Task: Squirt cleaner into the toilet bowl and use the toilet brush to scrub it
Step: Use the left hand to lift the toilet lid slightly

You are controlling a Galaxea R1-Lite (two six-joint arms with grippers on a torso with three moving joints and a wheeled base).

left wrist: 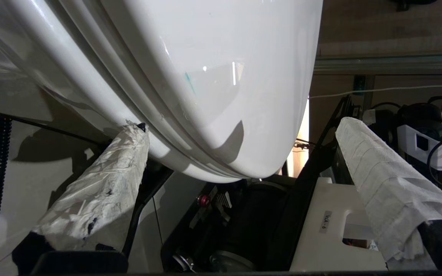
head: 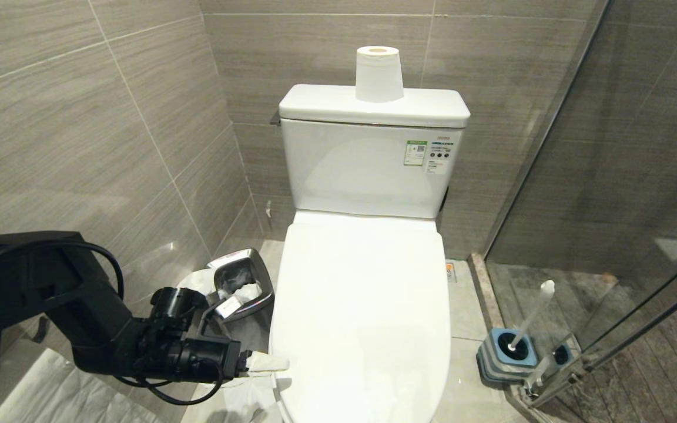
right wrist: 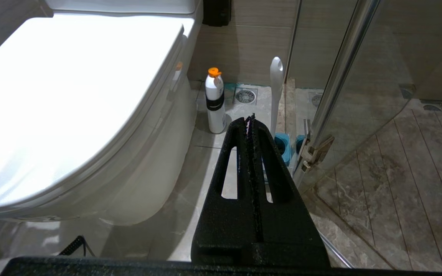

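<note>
The toilet bowl (right wrist: 140, 184) is covered by its closed white lid (head: 362, 305). My left gripper (head: 268, 376) is low at the lid's front left edge, open, with its fingers (left wrist: 102, 184) wrapped in white paper. One fingertip touches the seat's rim and nothing is held. A thin teal streak (left wrist: 188, 81) shows on the lid. The toilet brush (head: 531, 317) stands in its blue holder (head: 506, 352) on the floor to the right of the toilet. The brush handle (right wrist: 276, 92) shows beyond my right gripper (right wrist: 249, 119), which is shut and empty.
A steel waste bin (head: 241, 285) stands left of the toilet, just behind my left arm. A toilet roll (head: 378, 73) sits on the tank. A glass shower partition (head: 609, 205) closes the right side. A white bottle with an orange cap (right wrist: 215, 101) stands by the wall.
</note>
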